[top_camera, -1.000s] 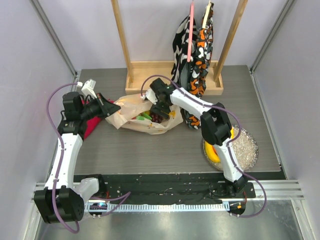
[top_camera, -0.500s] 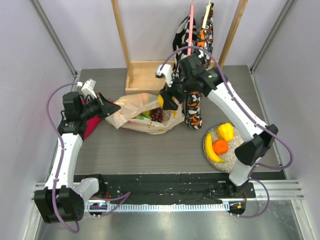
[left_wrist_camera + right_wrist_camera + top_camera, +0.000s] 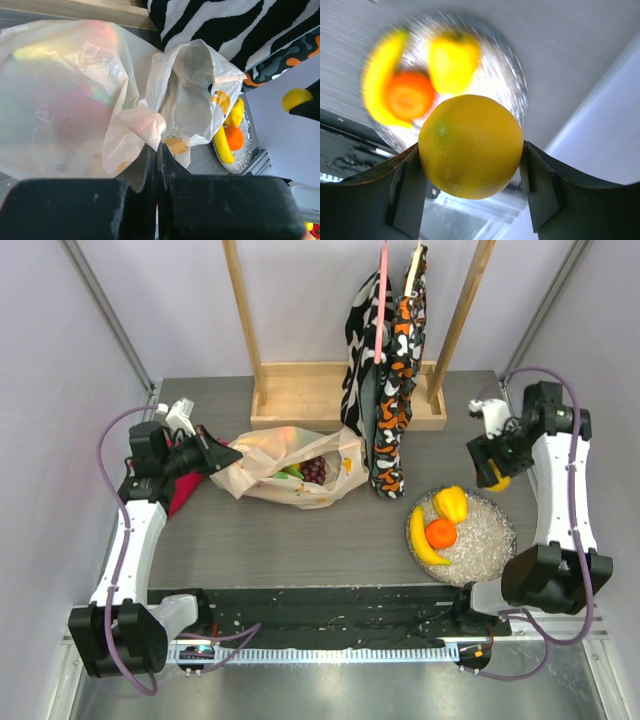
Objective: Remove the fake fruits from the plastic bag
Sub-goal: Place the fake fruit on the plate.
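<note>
Our right end effector [image 3: 492, 472] clasps the lemon [image 3: 471, 146] at the plate's [image 3: 503, 530] one o'clock; released early, it could roll away. Our left end effector [image 3: 158, 150] pinches the plastic bag [image 3: 65, 100].

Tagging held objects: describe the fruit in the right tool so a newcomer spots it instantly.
Find the glittery silver plate at the table's near right. Just beyond its far edge, the right tool grips a round yellow lemon. Unlike the banana, orange and yellow fruit lying on the plate, it alone is held.
</note>
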